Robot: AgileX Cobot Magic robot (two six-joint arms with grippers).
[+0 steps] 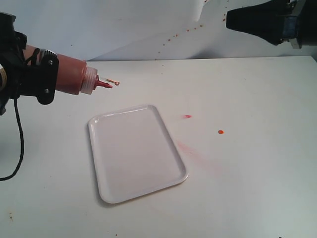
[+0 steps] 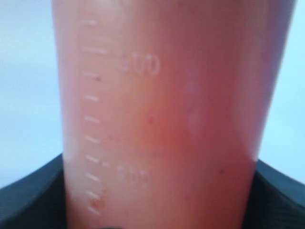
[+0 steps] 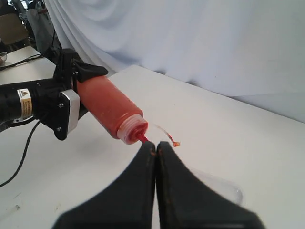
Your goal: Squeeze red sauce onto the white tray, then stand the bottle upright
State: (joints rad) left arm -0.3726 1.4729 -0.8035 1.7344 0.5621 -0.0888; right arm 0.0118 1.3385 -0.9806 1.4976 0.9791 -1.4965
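My left gripper [image 1: 47,77] is shut on the bottle [image 1: 72,75] and holds it lying sideways above the table, behind the tray's far left corner. The red nozzle [image 1: 104,84] points right, and its small cap [image 1: 117,83] hangs off a thin tether. Red sauce shows through the bottle wall [image 2: 162,119], which fills the left wrist view between the dark fingers [image 2: 28,200]. The white tray [image 1: 136,151] lies flat at the table's middle with a plain white surface. My right gripper [image 1: 229,19] hangs high at the back right, shut and empty [image 3: 155,145], looking toward the bottle [image 3: 109,107].
A pinkish smear [image 1: 190,148], a small red spot [image 1: 187,116] and an orange spot [image 1: 221,132] mark the table right of the tray. A black cable [image 1: 20,139] hangs at the far left. A white cloth backdrop stands behind the table.
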